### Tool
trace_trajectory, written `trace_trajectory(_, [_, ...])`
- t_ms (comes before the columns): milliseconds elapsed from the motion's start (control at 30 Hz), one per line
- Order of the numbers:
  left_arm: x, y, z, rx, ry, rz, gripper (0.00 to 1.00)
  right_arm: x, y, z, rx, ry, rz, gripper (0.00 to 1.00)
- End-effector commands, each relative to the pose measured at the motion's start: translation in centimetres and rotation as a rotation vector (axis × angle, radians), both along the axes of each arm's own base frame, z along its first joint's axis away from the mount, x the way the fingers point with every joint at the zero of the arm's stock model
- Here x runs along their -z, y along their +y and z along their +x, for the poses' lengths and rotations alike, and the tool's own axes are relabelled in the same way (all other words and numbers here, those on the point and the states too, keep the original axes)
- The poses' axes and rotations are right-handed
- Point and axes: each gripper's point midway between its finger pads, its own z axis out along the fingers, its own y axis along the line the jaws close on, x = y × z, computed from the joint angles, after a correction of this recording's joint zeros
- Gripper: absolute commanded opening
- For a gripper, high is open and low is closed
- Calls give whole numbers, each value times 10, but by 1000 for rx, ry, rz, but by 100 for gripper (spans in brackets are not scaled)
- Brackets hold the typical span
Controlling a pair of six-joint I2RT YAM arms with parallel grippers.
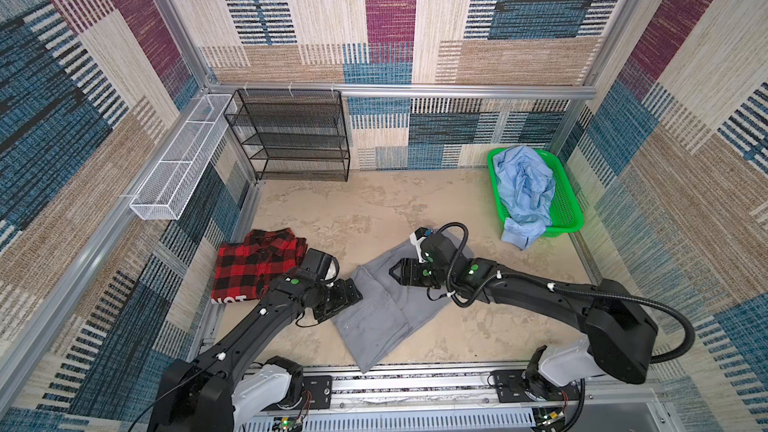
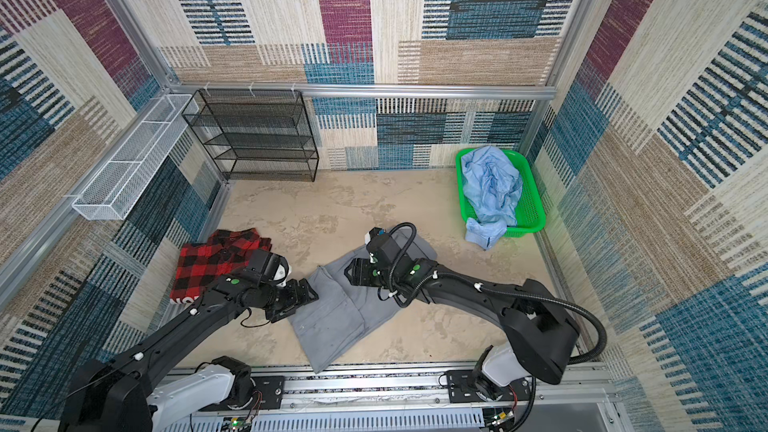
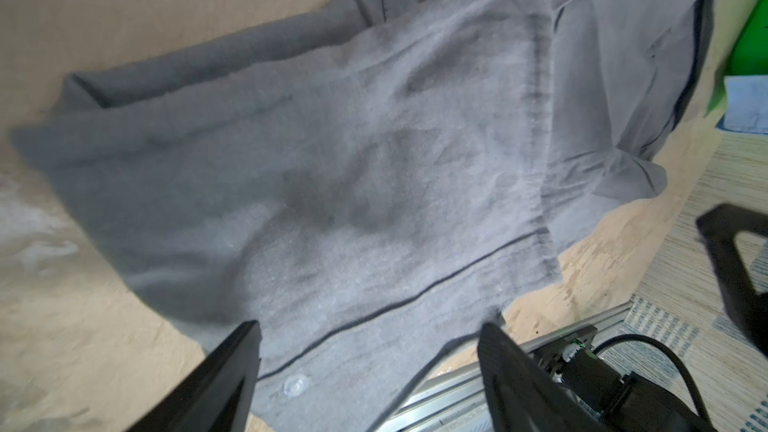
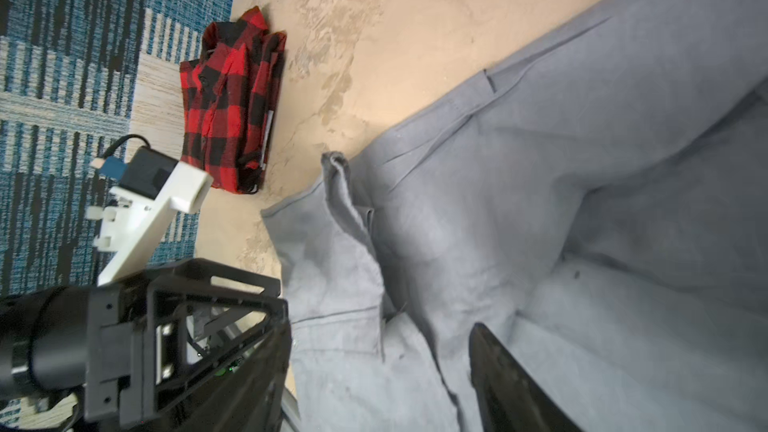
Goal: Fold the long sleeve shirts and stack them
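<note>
Bare table (image 1: 353,209) lies open between plaid shirt (image 1: 249,263), black rack (image 1: 291,135), green basket (image 1: 567,205).

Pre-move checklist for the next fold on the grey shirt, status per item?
1. left hand open, empty: ok.
2. right hand open, empty: ok.
3. grey shirt lying smooth: not ok, a ridge is bunched up.
4. grey shirt clear of the front rail: not ok, its corner reaches it.
5. plaid shirt folded, set aside: ok.
6. blue shirt folded: not ok, crumpled in the green basket.
</note>
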Motion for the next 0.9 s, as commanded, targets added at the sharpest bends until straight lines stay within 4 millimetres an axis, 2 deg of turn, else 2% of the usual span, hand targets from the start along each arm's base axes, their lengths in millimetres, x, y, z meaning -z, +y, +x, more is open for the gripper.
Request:
trace_trajectory(0, [0,-1,8,36,-27,16,85,5,19,15,-103,-29,49,68])
trace_trajectory(67, [2,2,9,36,-28,37,85,25,15,27,-88,1,32,68])
trace_trajectory(200, [4,4,12,36,-30,54,85,50,3,33,-57,47,45,66])
trace_trajectory(433, [1,3,25,35,-44,55,85,97,-31,12,43,151,-10,65])
trace_trajectory(500, [-6,-1,35,43,-65,40,85,102,-43,8,90,160,-11,65])
trace_trajectory(633, [-37,-16,66,79,-140,1,86,109,-86,6,270,174,-23,65])
trace_trajectory(733, [-60,-21,89,103,-181,-8,86,112,-111,-4,376,201,-12,65])
trace_trajectory(867, [-85,-21,104,129,-213,-16,86,109,-124,-21,482,257,94,65])
